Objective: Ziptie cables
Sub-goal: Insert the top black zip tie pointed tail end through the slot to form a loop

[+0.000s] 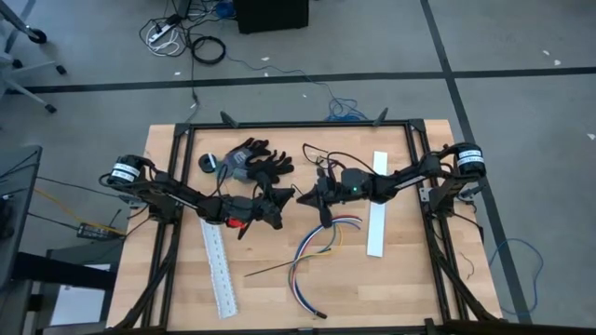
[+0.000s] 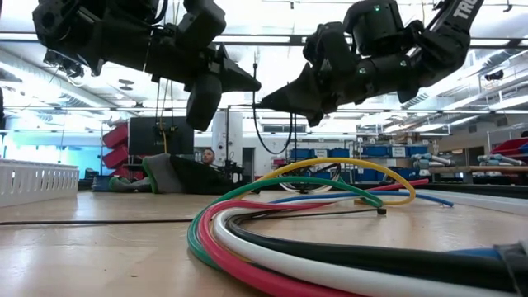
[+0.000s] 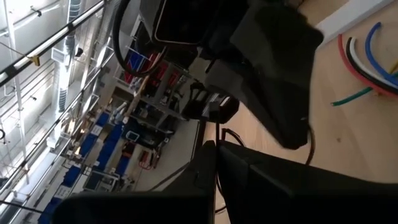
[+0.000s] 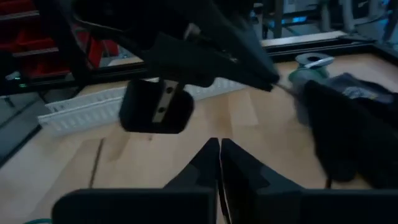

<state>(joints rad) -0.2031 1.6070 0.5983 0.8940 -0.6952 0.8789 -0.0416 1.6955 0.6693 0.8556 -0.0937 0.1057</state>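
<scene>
The cables [image 1: 317, 249] lie loose on the wooden table, a curved bundle of yellow, blue, green, red, white and black strands [image 2: 289, 214]. In the left wrist view their ends [image 3: 367, 56] show beyond the right arm. My left gripper [image 1: 284, 198] and my right gripper [image 1: 300, 196] hang above the table's middle, level and tip to tip, a little to the far side of the bundle. Both are shut: the left fingers [image 3: 205, 163] and the right fingers [image 4: 208, 155] lie closed together. A thin black zip tie shows at the fingertips, looping between the two grippers.
A white slotted strip [image 1: 219, 270] lies near the left and another [image 1: 377, 219] to the right of the cables. A thin dark stick [image 1: 279, 268] lies near the front. Black gloves [image 1: 253, 158] and a tape roll [image 1: 209, 165] sit at the back.
</scene>
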